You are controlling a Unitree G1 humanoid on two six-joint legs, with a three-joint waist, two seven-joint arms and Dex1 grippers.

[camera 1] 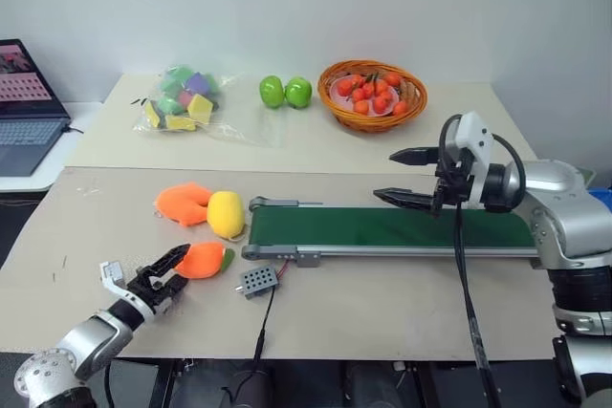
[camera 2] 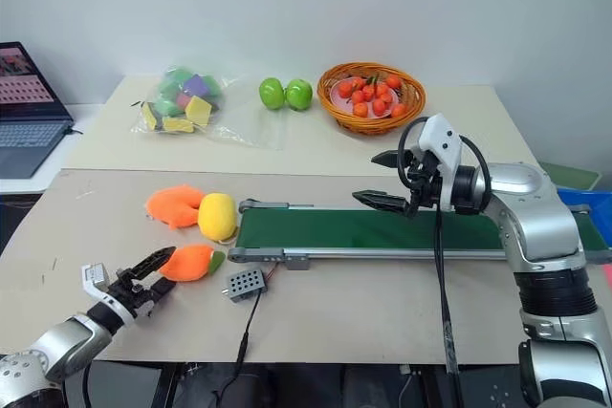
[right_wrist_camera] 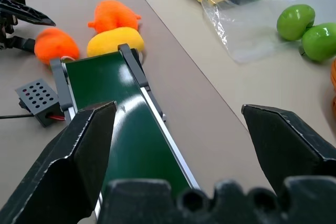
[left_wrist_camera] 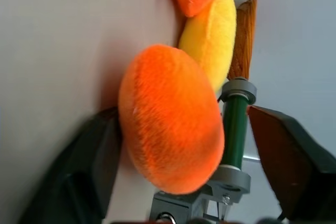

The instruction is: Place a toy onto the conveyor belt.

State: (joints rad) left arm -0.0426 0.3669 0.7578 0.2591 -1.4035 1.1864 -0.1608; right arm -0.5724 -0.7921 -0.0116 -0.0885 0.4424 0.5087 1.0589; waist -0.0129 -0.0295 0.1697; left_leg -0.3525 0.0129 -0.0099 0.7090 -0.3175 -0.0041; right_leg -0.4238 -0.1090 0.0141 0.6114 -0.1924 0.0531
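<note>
Left pincer (camera 1: 175,268) spread around the toy (camera 1: 203,260) just off the conveyor belt (camera 1: 382,227) end; right pincer (camera 1: 406,177) spread above the belt.

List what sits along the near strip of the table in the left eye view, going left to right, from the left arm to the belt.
Left gripper → orange toy with the green tuft, between its fingers → small grey control box → green conveyor belt.
</note>
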